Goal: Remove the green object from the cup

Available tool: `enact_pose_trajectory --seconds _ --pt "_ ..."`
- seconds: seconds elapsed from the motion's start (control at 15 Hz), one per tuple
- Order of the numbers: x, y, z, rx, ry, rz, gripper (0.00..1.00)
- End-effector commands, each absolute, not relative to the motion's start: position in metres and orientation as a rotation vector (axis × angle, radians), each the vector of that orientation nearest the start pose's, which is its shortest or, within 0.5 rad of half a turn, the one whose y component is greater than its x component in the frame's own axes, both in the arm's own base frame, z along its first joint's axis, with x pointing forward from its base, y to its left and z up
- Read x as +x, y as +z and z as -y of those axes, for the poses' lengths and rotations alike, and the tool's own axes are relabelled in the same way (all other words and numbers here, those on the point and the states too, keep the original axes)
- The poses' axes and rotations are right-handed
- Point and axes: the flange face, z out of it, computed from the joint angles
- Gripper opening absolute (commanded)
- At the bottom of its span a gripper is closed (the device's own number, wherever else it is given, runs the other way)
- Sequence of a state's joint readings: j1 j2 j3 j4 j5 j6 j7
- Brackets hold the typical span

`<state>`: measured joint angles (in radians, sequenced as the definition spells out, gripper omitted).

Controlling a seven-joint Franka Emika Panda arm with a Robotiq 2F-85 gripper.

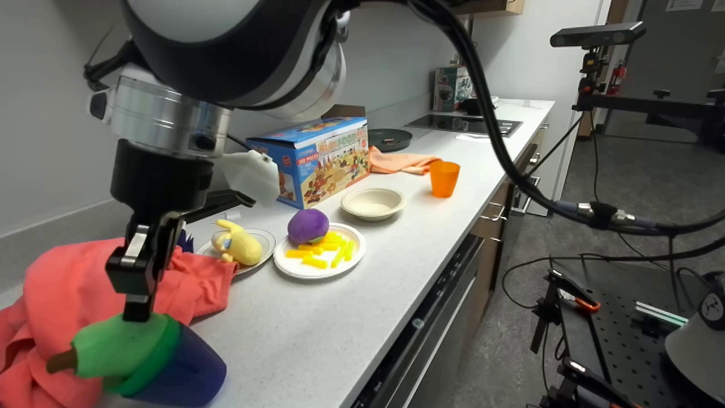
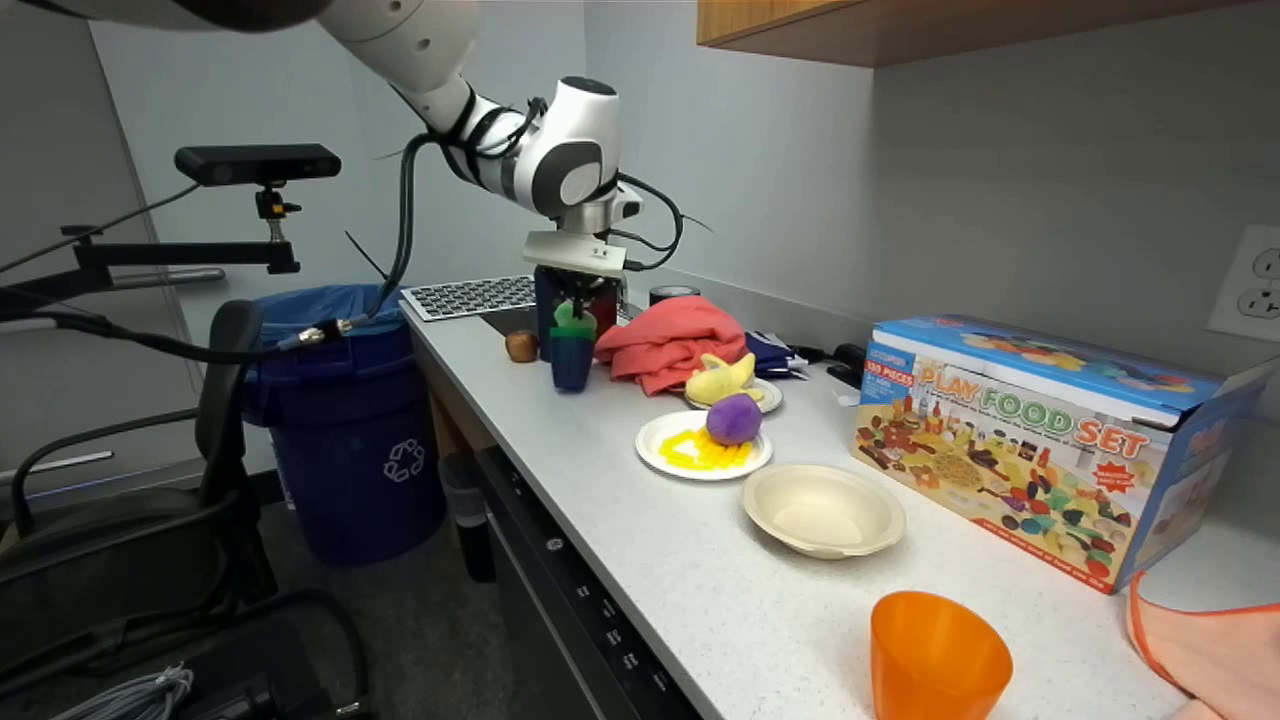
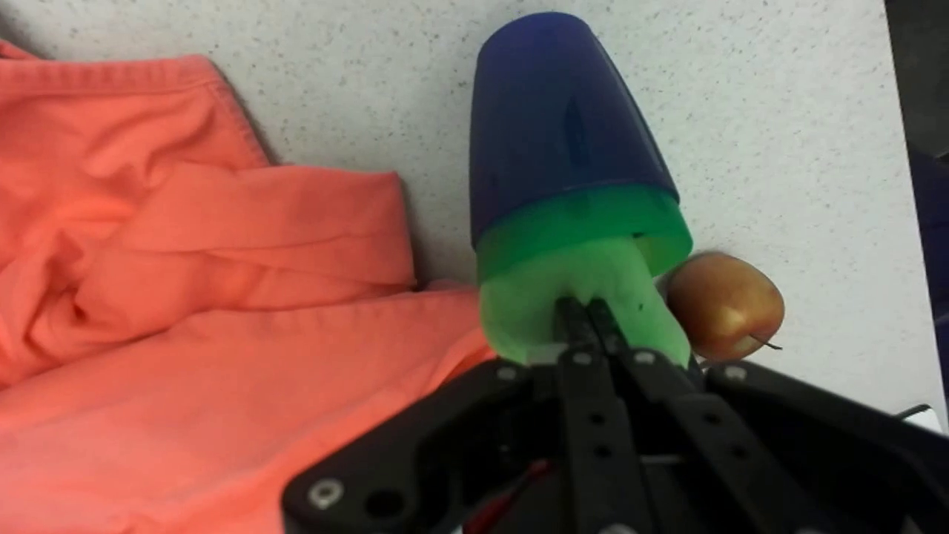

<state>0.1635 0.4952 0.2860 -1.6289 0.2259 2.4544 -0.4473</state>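
The dark blue cup [image 1: 190, 371] with a green upper part is tilted in an exterior view, its mouth toward the left. It also shows in another exterior view [image 2: 572, 365] and in the wrist view [image 3: 556, 111]. The green object [image 1: 116, 343], with a brown stem, sits in the cup's mouth and sticks well out; it shows in the wrist view too [image 3: 515, 319]. My gripper [image 3: 583, 302] has its fingertips almost together, pinching the green object's surface just outside the rim. I cannot tell whether the cup's base touches the counter.
A coral cloth [image 3: 185, 259] lies beside the cup, and an apple [image 3: 723, 305] on its other side. Farther along are a plate [image 1: 290, 272] with yellow pieces and a purple ball [image 1: 307, 225], a bowl [image 1: 372, 205], a box [image 1: 328, 164] and an orange cup [image 1: 444, 178].
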Motion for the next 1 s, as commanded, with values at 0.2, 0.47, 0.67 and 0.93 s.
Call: enact_pose_trajectory --seconds 0.2,0.47,0.67,0.93 --pt "0.6539 0.3799 -0.2806 -2.633 -0.446 0.96 0.0" --pt "0.6493 0.3768 -0.2784 -2.638 -0.349 0.976 0.0" --pt "0.6471 0.3742 -0.2767 -2.634 -0.282 1.018 0.0" --pt "0.6489 0.3751 -0.2745 -2.673 -0.291 1.008 0.0"
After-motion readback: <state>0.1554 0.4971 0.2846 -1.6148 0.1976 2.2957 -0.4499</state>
